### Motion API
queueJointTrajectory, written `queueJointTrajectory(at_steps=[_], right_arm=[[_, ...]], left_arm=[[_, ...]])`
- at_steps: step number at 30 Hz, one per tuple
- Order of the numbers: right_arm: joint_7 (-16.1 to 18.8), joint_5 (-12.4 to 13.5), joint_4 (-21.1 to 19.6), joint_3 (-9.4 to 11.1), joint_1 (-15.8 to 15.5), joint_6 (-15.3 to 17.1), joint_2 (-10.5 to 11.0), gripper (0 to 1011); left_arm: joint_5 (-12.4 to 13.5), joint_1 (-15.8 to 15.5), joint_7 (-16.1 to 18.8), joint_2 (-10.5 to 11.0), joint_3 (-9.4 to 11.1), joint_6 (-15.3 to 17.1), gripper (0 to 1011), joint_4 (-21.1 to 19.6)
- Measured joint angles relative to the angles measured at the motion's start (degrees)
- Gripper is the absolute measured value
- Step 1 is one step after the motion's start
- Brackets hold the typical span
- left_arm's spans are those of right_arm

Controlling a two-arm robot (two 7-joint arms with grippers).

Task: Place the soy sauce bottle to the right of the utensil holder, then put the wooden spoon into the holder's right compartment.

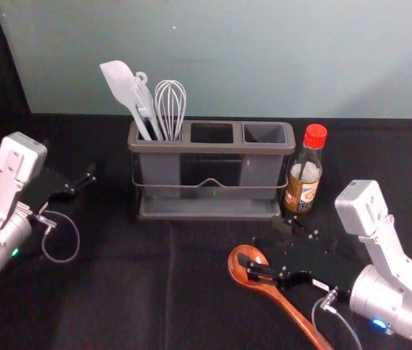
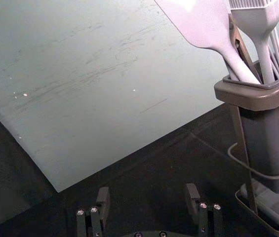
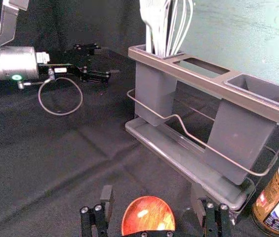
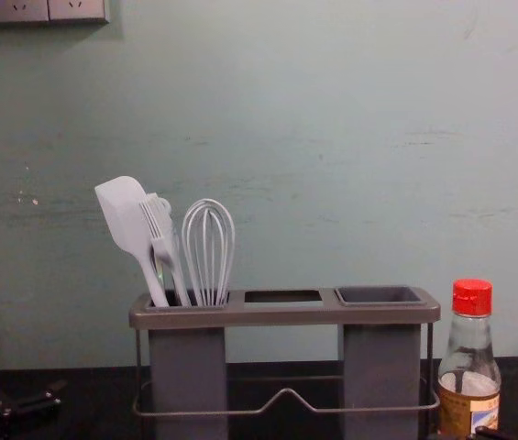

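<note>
The soy sauce bottle, red-capped, stands upright just right of the utensil holder; the chest view also has the bottle there. The wooden spoon lies on the table in front of the holder, bowl toward it, handle toward the near right. Over the spoon's bowl is my right gripper; in the right wrist view that gripper is open, with the bowl between its fingers, not gripped. My left gripper stays left of the holder, open and empty in the left wrist view.
A white spatula, a brush and a whisk stand in the holder's left compartment. The middle compartment and right compartment hold nothing visible. A wall rises behind the black-covered table.
</note>
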Motion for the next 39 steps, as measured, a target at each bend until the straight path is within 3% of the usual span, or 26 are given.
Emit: queueJointTrajectory(at_steps=[7, 10, 11, 14, 15, 18, 19, 21, 27, 31, 39], right_arm=[[0.0, -0.1, 0.0, 0.0, 0.0, 0.0, 0.0, 1004], [-1.8, -2.6, -0.9, -0.7, -0.3, 1.0, 0.0, 1004], [-3.6, -4.8, -2.0, -1.1, -0.6, 2.9, -0.1, 1004], [-6.0, -7.6, -3.8, -1.9, -1.0, 6.6, -0.3, 1004], [-7.5, -9.0, -5.0, -2.4, -1.2, 10.0, -0.6, 1004], [-9.4, -10.9, -6.7, -3.2, -1.3, 15.5, -1.4, 1004], [-10.6, -12.3, -7.8, -3.8, -1.1, 19.4, -1.9, 1004], [-12.0, -13.8, -8.8, -4.5, -0.8, 24.2, -2.8, 1004], [-12.4, -14.3, -9.8, -4.6, 0.8, 33.7, -5.6, 1004], [-11.5, -14.2, -9.5, -4.4, 2.2, 36.9, -7.0, 1004], [-8.5, -12.9, -6.7, -3.8, 4.6, 38.5, -9.2, 1004]], left_arm=[[0.0, 0.0, 0.0, 0.0, 0.0, 0.0, 1005, 0.0], [0.0, 0.0, 0.0, 0.0, 0.0, 0.0, 1005, 0.0], [0.0, 0.0, 0.0, 0.0, 0.0, 0.0, 1005, 0.0], [0.0, 0.0, 0.0, 0.0, 0.0, 0.0, 1005, 0.0], [0.0, 0.0, 0.0, 0.0, 0.0, 0.0, 1005, 0.0], [0.0, 0.0, 0.0, 0.0, 0.0, 0.0, 1005, 0.0], [0.0, 0.0, 0.0, 0.0, 0.0, 0.0, 1005, 0.0], [0.0, 0.0, 0.0, 0.0, 0.0, 0.0, 1005, 0.0], [0.0, 0.0, 0.0, 0.0, 0.0, 0.0, 1005, 0.0], [0.0, 0.0, 0.0, 0.0, 0.0, 0.0, 1005, 0.0], [0.0, 0.0, 0.0, 0.0, 0.0, 0.0, 1005, 0.0]])
